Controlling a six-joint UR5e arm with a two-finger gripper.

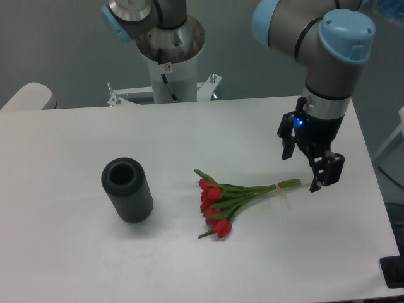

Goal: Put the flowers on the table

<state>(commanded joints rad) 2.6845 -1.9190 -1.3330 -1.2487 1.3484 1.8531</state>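
Camera view from above: the flowers (pixel 230 201) are seen lying flat on the table (pixel 63 252), red heads toward the vase (pixel 128 190), stems pointing right. They are touched by nothing. The gripper (pixel 308 166) is held just beside the stem ends, clear of them, its jaws spread apart and empty. The bunch is judged already set down, so the task looks essentially done
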